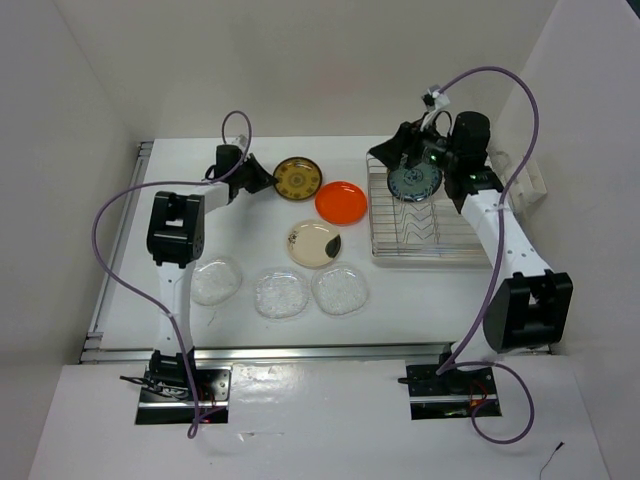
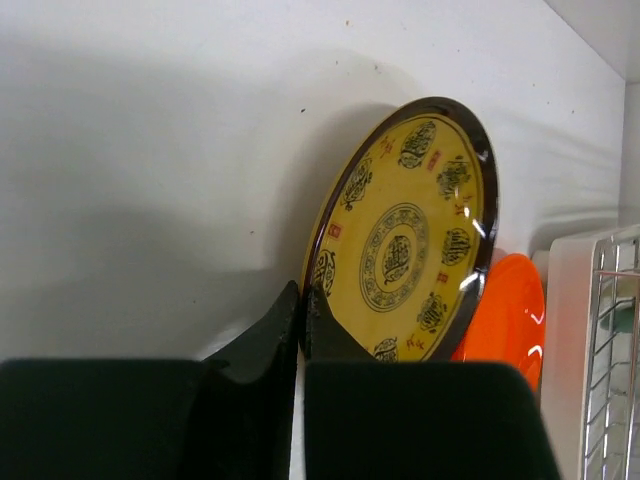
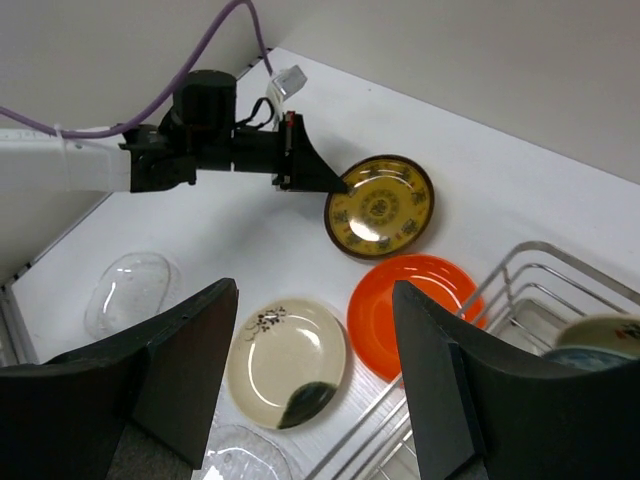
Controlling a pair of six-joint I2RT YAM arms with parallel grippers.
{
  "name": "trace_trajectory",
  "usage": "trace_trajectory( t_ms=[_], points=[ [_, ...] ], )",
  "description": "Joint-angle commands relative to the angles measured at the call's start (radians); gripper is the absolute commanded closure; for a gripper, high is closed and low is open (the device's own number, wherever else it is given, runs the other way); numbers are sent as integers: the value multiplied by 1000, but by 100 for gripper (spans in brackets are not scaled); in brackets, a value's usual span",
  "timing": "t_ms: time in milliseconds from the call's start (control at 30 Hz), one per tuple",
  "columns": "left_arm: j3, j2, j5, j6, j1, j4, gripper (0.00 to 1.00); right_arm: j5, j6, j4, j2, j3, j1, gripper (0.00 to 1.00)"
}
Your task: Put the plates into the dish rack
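Three round glass plates point(image 1: 216, 281) point(image 1: 281, 293) point(image 1: 339, 290), plus orange point(image 1: 340, 202), cream point(image 1: 313, 243), gold-patterned point(image 1: 297, 178), and a teal and a tan one in my wire rack point(image 1: 385, 246). Left gripper point(image 2: 303, 300) is together, right gripper point(image 3: 315, 290) is apart.

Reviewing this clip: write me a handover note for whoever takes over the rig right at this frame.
Left pincer: fingers nearly together, tips at the rim of the brown-gold plate. Whether it has a grip cannot be told.
Right pincer: open, empty, above the dish rack.
Done: the teal plate and a tan one stand in the dish rack, at its far end.
Left: brown-gold plate, orange plate, cream plate and three clear glass plates, all on the table to the left of the rack. Eight plates are in view in all.
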Motion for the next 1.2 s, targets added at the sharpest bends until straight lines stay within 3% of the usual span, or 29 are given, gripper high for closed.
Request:
trace_trajectory(
  t_ms=[0,233,533,667,833,867,900,933,1000,1067,1100,1167],
  points=[
    [0,-122,47,139,33,50,100,-16,34,20,54,77,55,29],
    [87,-237,216,311,53,-59,100,-90,48,48,235,179,116,29],
    [38,-426,312,409,14,-159,100,-93,59,36,425,317,178,29],
    [-21,-493,340,409,-9,-149,100,-81,59,5,455,354,198,29],
    [-55,-541,360,434,-50,-175,100,-72,69,86,433,297,207,29],
    [-69,-541,371,434,-50,-175,100,-72,69,86,433,286,207,32],
    [-78,-556,371,434,-59,-166,100,-72,69,86,433,286,207,46],
    [-78,-567,371,434,-70,-166,100,-72,69,86,433,286,207,60],
    [-97,-567,360,434,-82,-177,100,-72,69,54,433,297,207,100],
    [-97,-576,351,443,-91,-188,100,-72,34,28,433,306,207,100],
    [-107,-576,351,443,-92,-188,92,-59,13,8,420,323,207,100],
    [-107,-585,351,489,-92,-226,54,-10,-94,-82,397,341,207,100]
  ],
)
